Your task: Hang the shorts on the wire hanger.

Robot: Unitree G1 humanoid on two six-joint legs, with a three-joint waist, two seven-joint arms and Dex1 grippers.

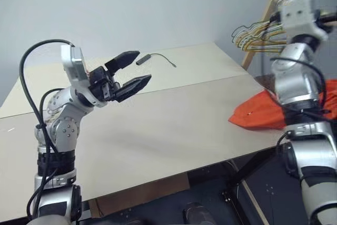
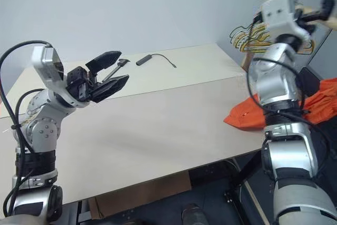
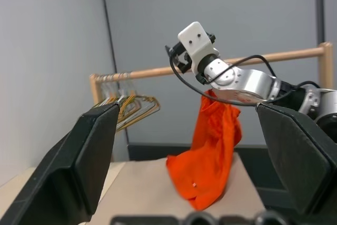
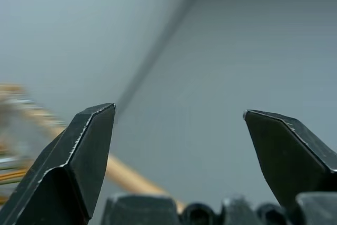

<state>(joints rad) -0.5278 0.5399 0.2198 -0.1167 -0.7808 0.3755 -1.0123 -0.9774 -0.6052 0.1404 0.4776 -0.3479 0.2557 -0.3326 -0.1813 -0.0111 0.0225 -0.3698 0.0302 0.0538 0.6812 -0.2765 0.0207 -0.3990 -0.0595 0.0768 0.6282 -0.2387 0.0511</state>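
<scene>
The bright orange shorts (image 1: 260, 113) lie bunched on the table's right corner. In the left wrist view the shorts (image 3: 210, 146) also rise in a long fold behind my right arm; what holds that fold up is hidden. My left gripper (image 1: 143, 67) is open and empty above the left half of the table, pointing toward the shorts. My right gripper (image 4: 179, 146) is raised high over the shorts, near the clothes rail, open with nothing between its fingers. Wire hangers are in view on the rail.
The pale table (image 1: 174, 125) has a seam across its middle. A small grey block with a thin cable (image 1: 152, 58) lies near its far edge. A wooden rail (image 3: 152, 71) behind the right corner carries bunched yellow and pale hangers (image 1: 255, 36). Cardboard (image 1: 142, 193) sits under the front edge.
</scene>
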